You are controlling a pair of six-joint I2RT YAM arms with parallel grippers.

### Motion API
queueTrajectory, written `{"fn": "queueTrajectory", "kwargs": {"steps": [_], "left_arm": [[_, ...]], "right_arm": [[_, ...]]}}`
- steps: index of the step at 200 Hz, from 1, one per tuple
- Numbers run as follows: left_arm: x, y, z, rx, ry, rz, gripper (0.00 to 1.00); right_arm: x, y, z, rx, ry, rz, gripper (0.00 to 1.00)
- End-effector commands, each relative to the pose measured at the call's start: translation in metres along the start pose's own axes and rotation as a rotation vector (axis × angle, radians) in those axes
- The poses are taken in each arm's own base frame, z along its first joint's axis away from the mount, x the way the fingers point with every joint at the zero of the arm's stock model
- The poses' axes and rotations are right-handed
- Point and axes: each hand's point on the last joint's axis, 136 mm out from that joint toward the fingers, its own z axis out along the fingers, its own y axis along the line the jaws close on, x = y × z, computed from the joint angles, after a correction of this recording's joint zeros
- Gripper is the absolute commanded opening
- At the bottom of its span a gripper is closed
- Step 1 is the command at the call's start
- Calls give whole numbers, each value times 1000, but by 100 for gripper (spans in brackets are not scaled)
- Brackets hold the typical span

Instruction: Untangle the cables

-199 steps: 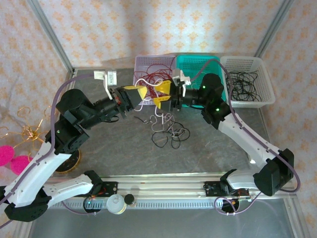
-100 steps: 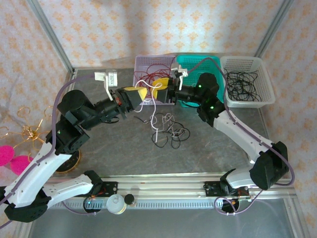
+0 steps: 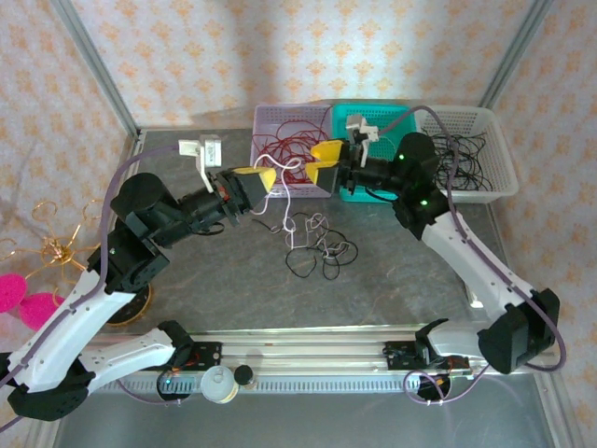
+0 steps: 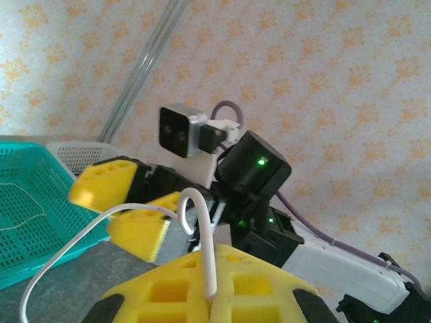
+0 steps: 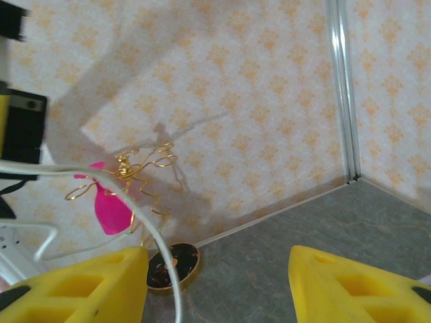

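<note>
No words, numbers, labels or brand marks can be read in any of the views. The wallpaper (image 3: pixel 280 56) carries a repeating orange ornament, not lettering.

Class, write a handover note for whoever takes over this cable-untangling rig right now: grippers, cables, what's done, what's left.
Left gripper: shut on a white cable.
Right gripper: open, facing it, that cable passing beside one finger.
Table: a white and black tangle lies below them.
Done: red cables in the lilac basket, black cables in the white basket.
Left: free the white cable and sort the tangle.
</note>
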Motion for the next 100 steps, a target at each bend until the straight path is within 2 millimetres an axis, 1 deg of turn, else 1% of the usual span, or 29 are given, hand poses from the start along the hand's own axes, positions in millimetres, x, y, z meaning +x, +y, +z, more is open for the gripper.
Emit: {"fn": "queueTrajectory", "kwargs": {"steps": [1, 19, 29, 49, 61, 77, 100], "left_arm": [[-2, -4, -5, 11, -12, 7, 0], [0, -4, -3, 16, -1, 0, 0], [1, -4, -2, 15, 3, -3, 0], [3, -2, -1, 11, 10, -5, 0], [4, -2, -2, 11, 12, -8, 0], [4, -1, -3, 15, 3, -16, 0], [6, 0, -4, 15, -3, -25, 0]], "right_arm": [[1, 35, -1, -96, 20, -77, 59], [2, 41, 11, -105, 2, -86, 60], [-2, 42, 19, -106, -30, -80, 60], [-22, 44, 23, -115, -149, -39, 61], [-26, 41, 24, -104, -194, -16, 61], [-23, 33, 30, -79, -195, 8, 59], [-17, 34, 41, -130, -164, 35, 56]]}}
